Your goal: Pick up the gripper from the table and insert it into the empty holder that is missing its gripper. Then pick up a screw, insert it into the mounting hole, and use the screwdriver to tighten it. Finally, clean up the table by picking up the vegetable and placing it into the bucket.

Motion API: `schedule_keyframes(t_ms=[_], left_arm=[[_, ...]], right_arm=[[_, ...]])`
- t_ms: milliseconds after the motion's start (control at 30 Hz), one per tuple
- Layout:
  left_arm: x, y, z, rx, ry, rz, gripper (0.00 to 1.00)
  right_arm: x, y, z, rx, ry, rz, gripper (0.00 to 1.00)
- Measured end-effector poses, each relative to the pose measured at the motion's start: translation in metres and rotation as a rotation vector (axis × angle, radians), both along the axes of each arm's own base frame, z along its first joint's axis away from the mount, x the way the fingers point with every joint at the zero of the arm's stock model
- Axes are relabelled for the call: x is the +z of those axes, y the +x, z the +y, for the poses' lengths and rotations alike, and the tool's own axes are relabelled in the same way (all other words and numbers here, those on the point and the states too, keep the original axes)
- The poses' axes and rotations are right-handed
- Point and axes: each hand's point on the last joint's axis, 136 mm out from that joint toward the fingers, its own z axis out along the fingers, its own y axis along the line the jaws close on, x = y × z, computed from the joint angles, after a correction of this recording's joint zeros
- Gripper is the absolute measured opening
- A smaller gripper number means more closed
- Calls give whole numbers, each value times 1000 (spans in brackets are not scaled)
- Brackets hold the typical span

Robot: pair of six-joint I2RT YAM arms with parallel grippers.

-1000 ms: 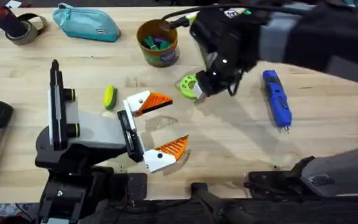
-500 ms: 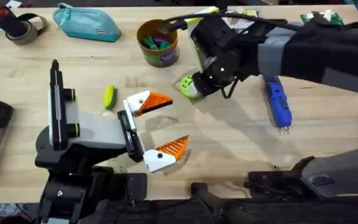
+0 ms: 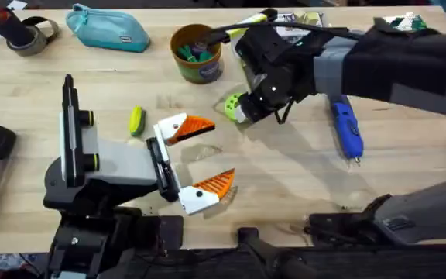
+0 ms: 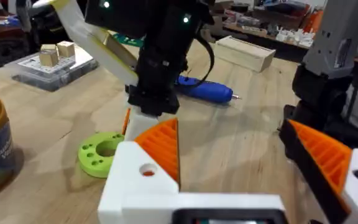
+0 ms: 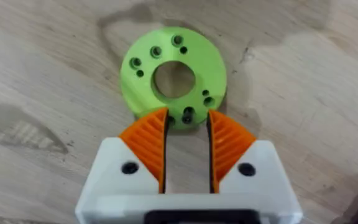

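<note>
A wooden table [image 3: 285, 186] seen from above: the left gripper [image 3: 200, 159] rests near the front with its fingers spread wide and nothing between them, the vegetable [image 3: 136, 121] just beside it. Farther right, past the bucket [image 3: 197, 53], the right gripper [image 5: 187, 146] hangs over the green ring-shaped part [image 5: 173, 78], fingers narrowly parted at its near edge. The screwdriver [image 3: 345, 129] lies farthest right.

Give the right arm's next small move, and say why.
Probably shift the right tool slightly so the rim of the flat lime-green plastic ring lies between its orange pads: they sit narrowly apart over the near rim, seemingly gripping nothing yet.
</note>
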Motion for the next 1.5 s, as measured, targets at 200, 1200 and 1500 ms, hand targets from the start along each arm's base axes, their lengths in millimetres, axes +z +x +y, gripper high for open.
schedule_keyframes(t_ms=[200,1200,1500], left_arm=[[0,0,0,0,0,0,987],[0,0,0,0,0,0,987],[0,0,0,0,0,0,987]], right_arm=[[-1,1,1,1,1,-3,349],[4,4,8,40,9,-27,349],[4,3,9,43,9,-27,349]])
